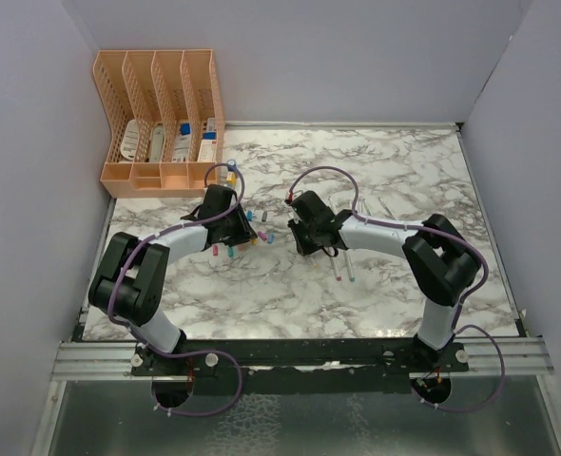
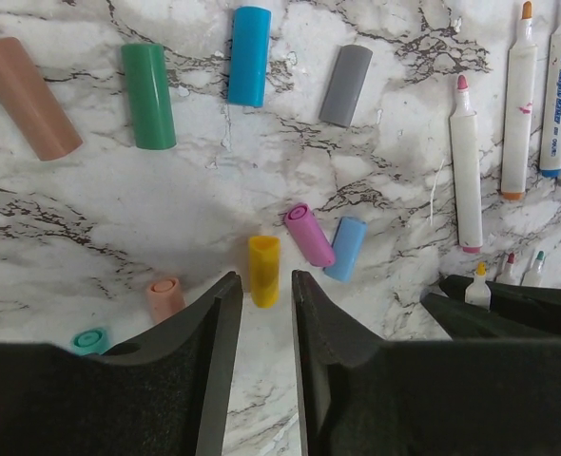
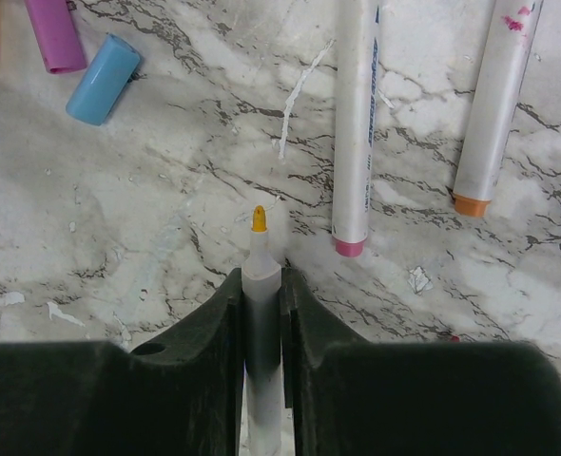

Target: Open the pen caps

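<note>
Several loose pen caps lie on the marble in the left wrist view: brown point(image 2: 26, 95), green point(image 2: 148, 95), blue point(image 2: 250, 55), grey point(image 2: 346, 85), magenta point(image 2: 309, 235), light blue point(image 2: 346, 248), salmon point(image 2: 164, 296) and teal point(image 2: 90, 339). My left gripper point(image 2: 264, 277) is open and empty, with a yellow cap point(image 2: 263, 256) lying just beyond its tips. My right gripper point(image 3: 261, 275) is shut on a white pen barrel point(image 3: 261, 294) whose uncapped yellow tip point(image 3: 259, 220) sticks out ahead. From above, both grippers point(image 1: 235, 233) point(image 1: 320, 247) hover mid-table, the left over the caps and the right at a white pen to their right.
Uncapped white pens lie right of the caps point(image 2: 466, 161) point(image 2: 518, 104) and ahead of my right gripper point(image 3: 354, 123) point(image 3: 494, 104). An orange desk organizer point(image 1: 162, 119) stands at the back left, with a small bottle point(image 1: 231, 171) near it.
</note>
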Robot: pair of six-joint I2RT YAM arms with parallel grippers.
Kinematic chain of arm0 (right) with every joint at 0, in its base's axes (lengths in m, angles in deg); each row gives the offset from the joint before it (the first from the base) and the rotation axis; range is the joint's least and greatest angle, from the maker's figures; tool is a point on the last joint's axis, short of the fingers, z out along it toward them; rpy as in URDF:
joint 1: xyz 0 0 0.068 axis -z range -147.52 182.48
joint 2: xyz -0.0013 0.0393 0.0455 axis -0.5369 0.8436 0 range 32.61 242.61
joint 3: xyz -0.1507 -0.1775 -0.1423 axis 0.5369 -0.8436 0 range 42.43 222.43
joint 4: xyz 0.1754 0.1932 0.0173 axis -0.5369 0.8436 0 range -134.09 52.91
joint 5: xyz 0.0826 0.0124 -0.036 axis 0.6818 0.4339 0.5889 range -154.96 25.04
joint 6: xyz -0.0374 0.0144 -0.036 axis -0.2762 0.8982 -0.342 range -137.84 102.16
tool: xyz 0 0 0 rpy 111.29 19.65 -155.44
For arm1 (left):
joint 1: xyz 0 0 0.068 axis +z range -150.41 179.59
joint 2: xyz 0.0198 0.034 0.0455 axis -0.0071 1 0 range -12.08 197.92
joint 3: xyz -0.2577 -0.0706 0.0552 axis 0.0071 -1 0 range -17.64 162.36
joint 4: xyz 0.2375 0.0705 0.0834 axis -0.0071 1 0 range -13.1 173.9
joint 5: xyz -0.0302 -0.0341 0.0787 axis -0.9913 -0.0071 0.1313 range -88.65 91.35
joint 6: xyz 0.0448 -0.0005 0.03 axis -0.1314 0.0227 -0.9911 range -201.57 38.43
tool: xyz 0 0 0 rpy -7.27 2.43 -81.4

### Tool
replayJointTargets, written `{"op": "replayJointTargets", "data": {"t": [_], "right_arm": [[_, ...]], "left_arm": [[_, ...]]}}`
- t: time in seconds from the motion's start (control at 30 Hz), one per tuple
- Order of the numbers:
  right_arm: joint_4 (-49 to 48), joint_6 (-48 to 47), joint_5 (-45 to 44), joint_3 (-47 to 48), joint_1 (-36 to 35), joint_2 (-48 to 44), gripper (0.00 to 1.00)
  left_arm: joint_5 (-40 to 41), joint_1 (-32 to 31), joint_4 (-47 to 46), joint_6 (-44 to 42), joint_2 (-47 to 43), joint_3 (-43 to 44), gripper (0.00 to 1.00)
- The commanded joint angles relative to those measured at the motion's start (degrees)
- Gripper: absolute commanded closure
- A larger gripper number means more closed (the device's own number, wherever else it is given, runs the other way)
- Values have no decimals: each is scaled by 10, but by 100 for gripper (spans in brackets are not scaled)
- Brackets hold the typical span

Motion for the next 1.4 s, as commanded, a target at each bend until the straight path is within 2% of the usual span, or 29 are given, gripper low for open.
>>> {"op": "replayJointTargets", "data": {"t": [0.0,0.17,0.27,0.4,0.47,0.5,0.6,0.77,0.87,1.0,1.07,1.23,1.37], "right_arm": [[5,4,10,-11,-1,-14,82],[7,3,11,-10,-1,-15,77],[9,3,11,-9,-1,-16,71],[12,6,7,-9,-1,-22,66],[15,9,2,-7,-1,-31,62],[14,11,1,-6,-1,-38,60],[4,9,-3,-3,-1,-75,42],[-7,13,-35,12,9,-152,0],[3,38,-36,16,65,-192,1],[11,81,-25,-5,176,-246,1],[11,93,-53,-23,213,-276,1],[36,131,-191,-51,223,-350,1],[53,170,-252,-82,225,-411,1]], "left_arm": [[17,-2,-9,1,-4,-5,67],[33,-2,6,9,-43,2,61],[44,-2,12,13,-88,7,51],[61,-2,15,18,-156,13,32],[67,-2,25,15,-179,23,5],[66,-2,31,11,-187,29,2],[64,-2,49,3,-206,45,1],[76,-2,48,-3,-251,42,1],[116,-2,49,-10,-302,26,1],[186,-2,77,-24,-373,18,1],[215,-2,102,-30,-402,22,1],[278,-1,146,-21,-479,15,1],[326,-2,164,2,-554,-6,1]]}}
